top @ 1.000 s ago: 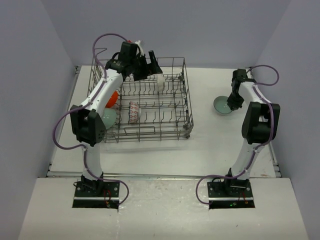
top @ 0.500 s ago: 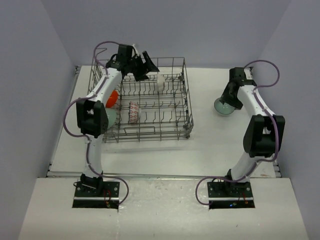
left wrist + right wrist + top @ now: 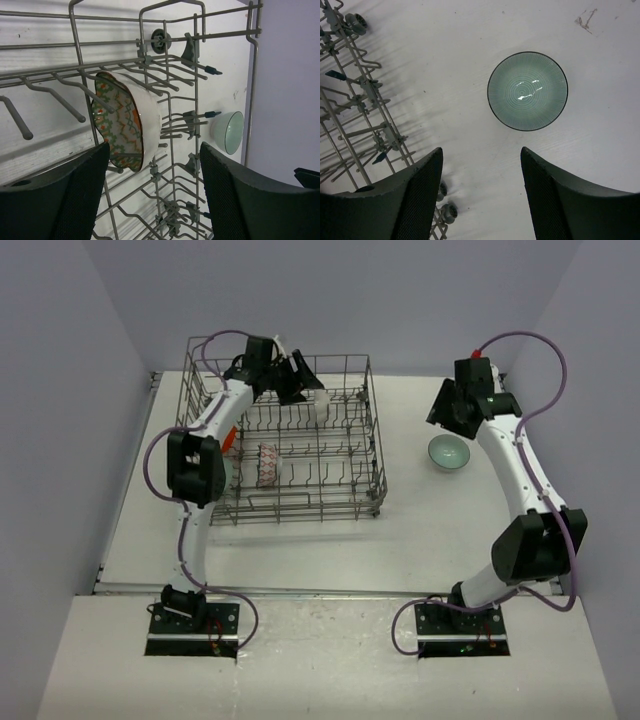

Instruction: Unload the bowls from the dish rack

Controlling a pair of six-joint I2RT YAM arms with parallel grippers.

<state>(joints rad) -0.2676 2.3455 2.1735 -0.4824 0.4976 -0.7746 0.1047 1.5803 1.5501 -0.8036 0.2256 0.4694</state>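
Our left end effector, released and empty, sits just short of the patterned bowl standing on edge ahead of it in the dish rack. Picking that bowl seems the step in hand, and it needs an advance onto the rim. Our right end effector, also released, hovers over a mint-green bowl on the bench.

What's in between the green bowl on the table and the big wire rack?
Only bare white table lies between the green bowl and the dish rack. The top view shows it, and the right wrist view too.
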